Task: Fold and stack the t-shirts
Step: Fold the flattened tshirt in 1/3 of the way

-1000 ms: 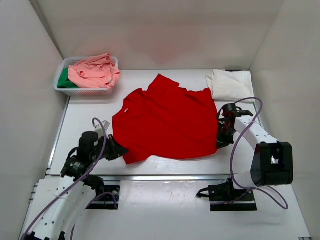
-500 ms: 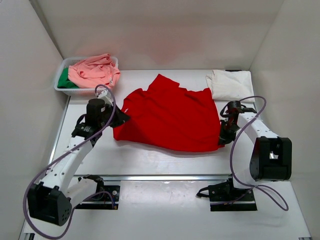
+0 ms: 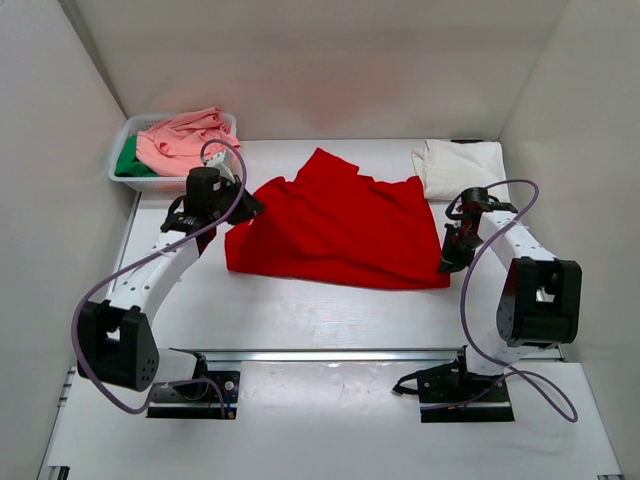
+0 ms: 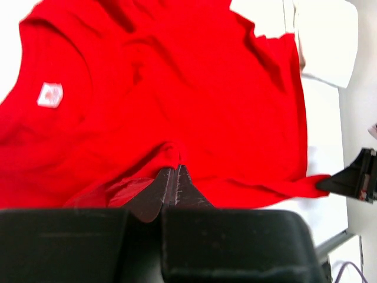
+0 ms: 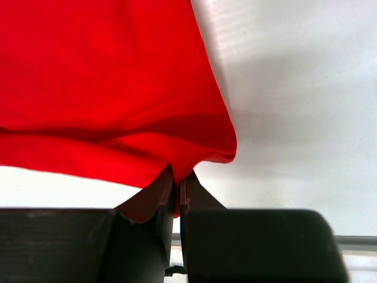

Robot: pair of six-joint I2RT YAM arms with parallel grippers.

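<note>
We count four t-shirts: one red (image 3: 335, 228), one cream-white (image 3: 460, 168), one salmon-pink (image 3: 185, 142), one green (image 3: 127, 160). Beyond the left pincer (image 3: 245, 211) sits one basket (image 3: 170, 184); the right pincer (image 3: 446, 264) makes two.

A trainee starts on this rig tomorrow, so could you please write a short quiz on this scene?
1. True or false: the left gripper and the right gripper are both shut on the red t-shirt.
2. What holds the salmon-pink t-shirt and the green t-shirt?
3. Which lies at the far right corner of the table? A salmon-pink t-shirt, B cream-white t-shirt, C green t-shirt.
Key: 1 true; 2 the white mesh basket; 3 B.
</note>
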